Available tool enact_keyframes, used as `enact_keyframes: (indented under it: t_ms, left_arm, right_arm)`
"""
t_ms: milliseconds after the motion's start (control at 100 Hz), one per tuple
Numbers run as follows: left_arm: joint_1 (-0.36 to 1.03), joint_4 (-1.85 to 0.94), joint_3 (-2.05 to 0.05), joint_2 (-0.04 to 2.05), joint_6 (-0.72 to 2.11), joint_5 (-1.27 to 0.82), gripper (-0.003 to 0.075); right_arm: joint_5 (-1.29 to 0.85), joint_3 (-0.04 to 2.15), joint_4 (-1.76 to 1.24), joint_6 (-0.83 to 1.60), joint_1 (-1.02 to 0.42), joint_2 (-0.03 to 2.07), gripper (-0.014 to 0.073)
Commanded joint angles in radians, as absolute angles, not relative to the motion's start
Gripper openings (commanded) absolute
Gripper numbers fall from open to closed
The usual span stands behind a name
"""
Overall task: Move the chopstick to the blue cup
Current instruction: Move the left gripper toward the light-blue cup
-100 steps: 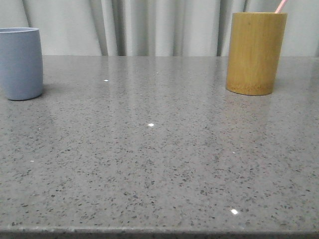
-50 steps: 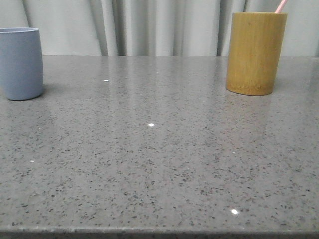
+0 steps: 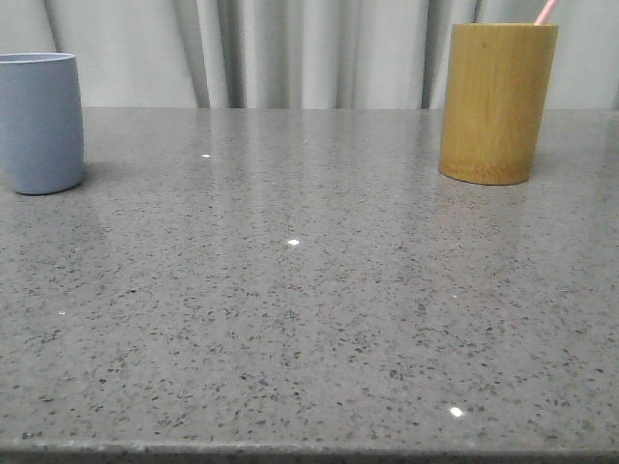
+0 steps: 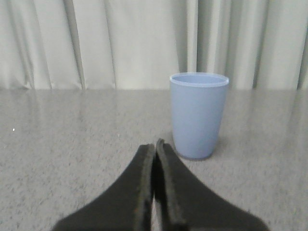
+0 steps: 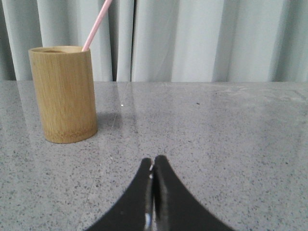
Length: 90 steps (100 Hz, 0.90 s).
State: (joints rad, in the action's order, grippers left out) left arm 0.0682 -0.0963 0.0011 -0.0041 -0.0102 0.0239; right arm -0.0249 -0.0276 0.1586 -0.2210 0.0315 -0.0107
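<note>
the blue cup (image 3: 39, 123) stands upright at the far left edge of the front frame on the speckled grey stone table (image 3: 309, 309). the bamboo cylinder (image 3: 495, 102) stands at upper right, well apart from it, with the pale pink chopstick (image 3: 546, 12) leaning out of its mouth at the top edge of the frame. grey curtains (image 3: 309, 48) hang behind. in the left wrist view the left gripper (image 4: 155, 147) has its black fingers pressed together, empty, near the blue cup (image 4: 198, 114). in the right wrist view the right gripper (image 5: 153, 166) is likewise closed on nothing, with the chopstick (image 5: 97, 22) slanting up from the bamboo cylinder (image 5: 63, 93).
</note>
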Motion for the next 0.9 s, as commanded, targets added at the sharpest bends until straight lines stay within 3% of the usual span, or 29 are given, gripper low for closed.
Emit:
enact_keyframes:
  t_ms: [0,230,610,890]
  left_arm:
    - [0.065,-0.136,-0.025,-0.038,-0.022,0.151,-0.0019]
    - [0.065,-0.124,-0.234,0.068,-0.022,-0.133,-0.0019]
    - [0.065,-0.152,-0.797,0.546,-0.022,-0.662,-0.0019]
    - [0.065,-0.166,-0.948,0.708,-0.022,-0.749,-0.0019]
  right_arm:
    - [0.000,0.031,0.165,-0.210,0.030,-0.023,-0.0068]
    - [-0.190,0.230,0.108,-0.210,0.030,0.036,-0.0068]
    - [-0.671,0.718,0.106,-0.209,0.030,0.376,-0.0068]
    - [-0.835,0.850,0.104,-0.209,0.030,0.542,-0.0068]
